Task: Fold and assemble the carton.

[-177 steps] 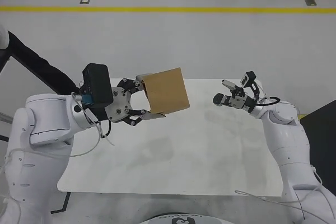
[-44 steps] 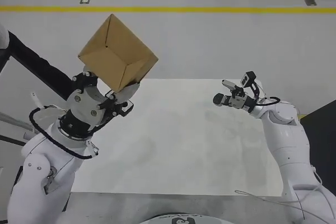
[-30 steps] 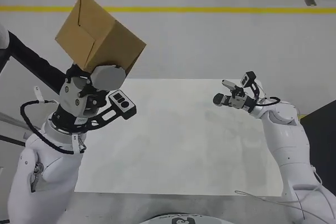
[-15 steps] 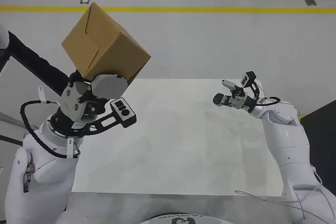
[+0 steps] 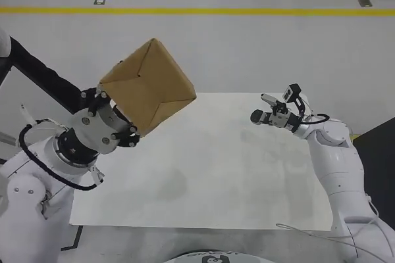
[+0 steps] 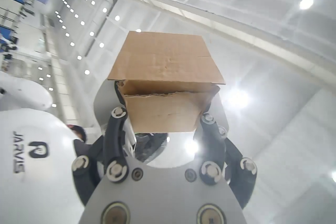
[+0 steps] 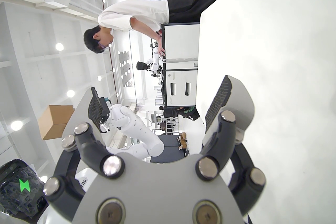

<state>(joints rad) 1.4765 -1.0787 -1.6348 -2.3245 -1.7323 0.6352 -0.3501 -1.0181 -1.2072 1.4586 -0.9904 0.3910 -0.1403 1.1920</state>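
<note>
Left claw (image 5: 115, 119) is clamped on the carton (image 5: 151, 82), raised above the table's (image 5: 237, 171) far left corner. In the left wrist view this claw (image 6: 162, 117) points up at the ceiling, and its two fingers pinch a short flap with a ragged edge between them. The carton (image 6: 165, 67) stands out beyond the fingertips, away from the wrist. Seen from the top, it is tilted, with its face of folded flaps turned up toward the camera and the flap seams showing across it. Its length runs from the claw up and toward the table's middle. It hangs clear of the tabletop, touching nothing but the fingers.

The table is white, with faint grey smudges near its centre. Right claw (image 5: 260, 108) hangs above the far right part of it, well apart from the carton, fingers spread wide with nothing between them. In its own wrist view the right claw (image 7: 160, 93) shows ribbed pads facing each other across a broad gap, the white table (image 7: 275, 51) beside it.

Around the table lies a pale grey floor (image 5: 283, 52), crossed at the far side by a yellow line (image 5: 197, 10). Ceiling lights (image 6: 305, 3) shine among white beams overhead.
</note>
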